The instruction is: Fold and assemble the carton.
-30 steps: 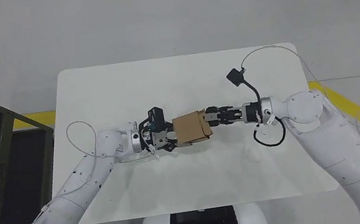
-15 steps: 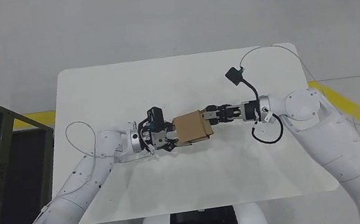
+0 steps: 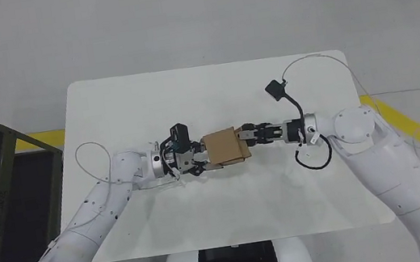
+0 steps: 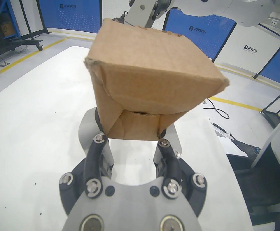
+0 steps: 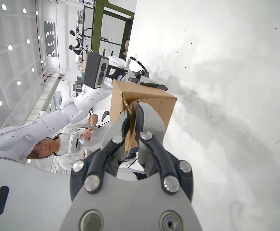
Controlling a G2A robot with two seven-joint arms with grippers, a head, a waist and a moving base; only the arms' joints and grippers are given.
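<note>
A brown cardboard carton (image 3: 222,148) hangs just above the middle of the white table (image 3: 132,102), held from both ends. My left gripper (image 3: 199,164) is shut on its near end; in the left wrist view the fingers (image 4: 168,133) clamp the two sides of the carton (image 4: 153,76) at a folded-in flap. My right gripper (image 3: 243,137) is shut on the opposite end; in the right wrist view its gripper (image 5: 131,117) pinches a torn cardboard flap edge of the carton (image 5: 153,105). Beyond the box there, the left gripper (image 5: 151,84) shows.
A small black camera (image 3: 273,89) with a thin cable (image 3: 309,57) is held above the table on my right wrist. A dark green rack (image 3: 2,162) stands off the table's left side. Bare table surface surrounds the carton.
The left wrist has stayed put; the carton stays held between both grippers in nearly the same spot.
</note>
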